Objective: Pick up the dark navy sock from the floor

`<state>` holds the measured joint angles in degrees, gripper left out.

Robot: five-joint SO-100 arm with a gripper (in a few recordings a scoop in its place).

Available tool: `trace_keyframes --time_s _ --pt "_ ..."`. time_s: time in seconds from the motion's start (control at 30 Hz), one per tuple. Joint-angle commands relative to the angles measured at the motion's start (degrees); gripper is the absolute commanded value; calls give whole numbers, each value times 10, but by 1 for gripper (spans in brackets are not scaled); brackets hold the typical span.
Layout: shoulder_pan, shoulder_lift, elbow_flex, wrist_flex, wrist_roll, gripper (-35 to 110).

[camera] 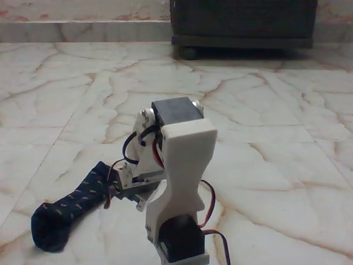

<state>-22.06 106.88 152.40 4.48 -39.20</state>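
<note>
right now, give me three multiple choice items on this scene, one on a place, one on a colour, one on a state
1. Where does the dark navy sock lie in the fixed view?
A. lower left, on the floor
B. top right, under the dark cabinet
C. on top of the arm

2. What colour are the flecks on the sock?
A. bright green
B. orange-tan
C. white

3. How does the sock lie?
A. rolled into a ball
B. hanging in the air
C. stretched out flat on the tiles

Key: 1 A, it lies left of the white arm, one end by the gripper. 2 B, small orange-tan marks dot the navy fabric. 3 C, its whole length rests on the marble.
</note>
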Motion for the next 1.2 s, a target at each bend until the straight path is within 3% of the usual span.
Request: trace_keyframes --time_s 0.0,0.17,0.3,0.73,1.17 --pt "-13 -12 -34 23 25 3" --pt "-49 -62 -141 149 91 9" --pt "-83 -101 -219 182 135 10" --pt "-205 -324 -453 194 265 11" --pt "-255 -481 -594 214 304 11"
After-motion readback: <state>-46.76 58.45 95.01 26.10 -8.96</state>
